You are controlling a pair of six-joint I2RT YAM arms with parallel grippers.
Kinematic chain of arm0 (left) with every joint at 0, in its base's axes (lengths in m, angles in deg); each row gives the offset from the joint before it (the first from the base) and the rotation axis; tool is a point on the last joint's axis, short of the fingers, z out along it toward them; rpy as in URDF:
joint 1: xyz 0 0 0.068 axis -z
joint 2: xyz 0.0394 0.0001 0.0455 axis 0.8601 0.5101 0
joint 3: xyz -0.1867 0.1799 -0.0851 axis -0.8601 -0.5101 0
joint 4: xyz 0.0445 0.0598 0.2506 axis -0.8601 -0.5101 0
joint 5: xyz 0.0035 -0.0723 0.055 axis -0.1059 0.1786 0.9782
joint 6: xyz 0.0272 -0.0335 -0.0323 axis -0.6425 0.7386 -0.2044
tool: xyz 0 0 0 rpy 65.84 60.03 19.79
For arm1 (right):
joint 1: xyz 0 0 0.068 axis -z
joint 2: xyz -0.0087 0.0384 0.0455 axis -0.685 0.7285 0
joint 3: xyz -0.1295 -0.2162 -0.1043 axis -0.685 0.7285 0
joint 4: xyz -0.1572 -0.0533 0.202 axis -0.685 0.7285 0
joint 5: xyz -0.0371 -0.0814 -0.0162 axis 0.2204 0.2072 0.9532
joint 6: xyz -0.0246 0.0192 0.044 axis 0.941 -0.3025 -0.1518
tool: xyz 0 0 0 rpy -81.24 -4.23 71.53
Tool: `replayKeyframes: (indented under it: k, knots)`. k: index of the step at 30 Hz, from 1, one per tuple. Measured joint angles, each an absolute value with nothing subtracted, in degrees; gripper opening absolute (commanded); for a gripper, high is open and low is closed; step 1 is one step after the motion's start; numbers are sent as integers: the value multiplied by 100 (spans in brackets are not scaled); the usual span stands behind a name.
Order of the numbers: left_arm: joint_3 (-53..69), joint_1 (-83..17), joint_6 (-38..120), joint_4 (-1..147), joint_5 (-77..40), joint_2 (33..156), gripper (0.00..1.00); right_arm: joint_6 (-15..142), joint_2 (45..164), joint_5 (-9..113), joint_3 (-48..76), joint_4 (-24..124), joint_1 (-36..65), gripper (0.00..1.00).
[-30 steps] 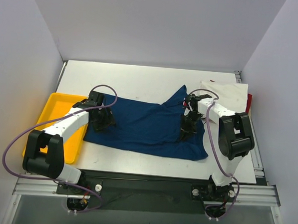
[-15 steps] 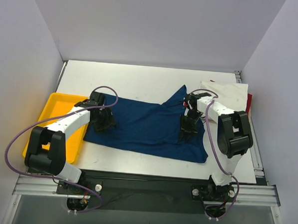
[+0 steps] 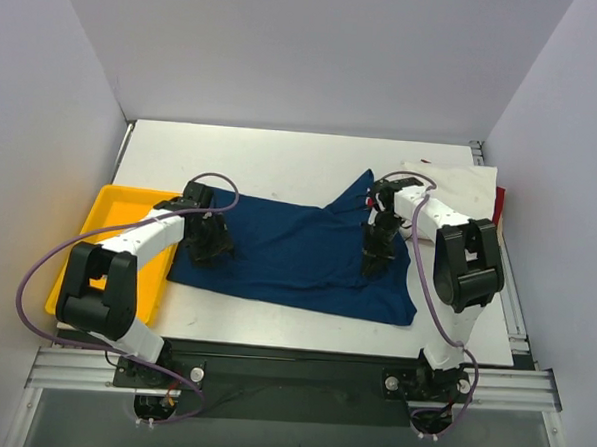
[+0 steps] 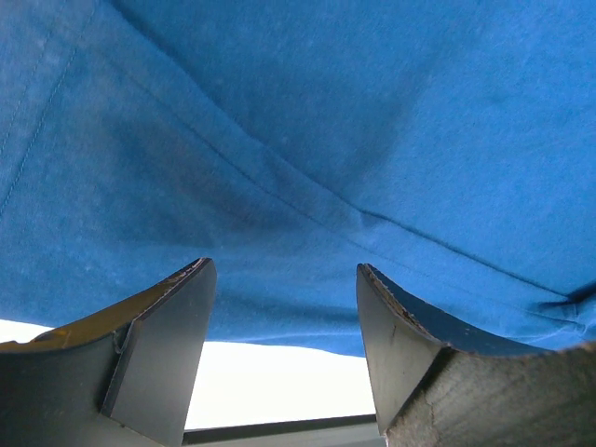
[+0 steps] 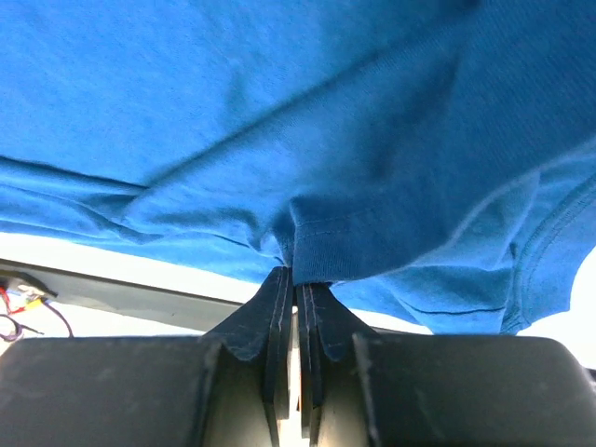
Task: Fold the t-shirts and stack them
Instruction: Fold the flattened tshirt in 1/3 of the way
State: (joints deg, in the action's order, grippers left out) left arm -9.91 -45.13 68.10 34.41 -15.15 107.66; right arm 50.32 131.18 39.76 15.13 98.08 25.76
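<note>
The navy blue t-shirt (image 3: 297,253) lies spread across the table's middle, one sleeve pointing up toward the back right. My left gripper (image 3: 209,247) is open over its left part; in the left wrist view the fingers (image 4: 158,345) stand apart above the shirt's hem (image 4: 307,233) with nothing between them. My right gripper (image 3: 375,260) is shut on a pinched fold of the navy shirt (image 5: 326,247) near its right side. The cream-white t-shirt (image 3: 456,184) lies at the back right, with a strip of the red t-shirt (image 3: 499,204) showing beside it.
A yellow plastic tray (image 3: 108,234) sits at the table's left edge, partly under the left arm. White walls close in the back and both sides. The table's front edge (image 3: 293,333) runs just below the shirt.
The right gripper has closed on the pinched cloth. The left arm has come down a little over the shirt.
</note>
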Motion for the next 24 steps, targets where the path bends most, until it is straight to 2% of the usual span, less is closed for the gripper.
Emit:
replayKeyframes:
  k: [24]
  knots:
    - [-727,-4905,6498,3400,-1554,11015,73,4957,15201,3414,-1499,10363,2255,0]
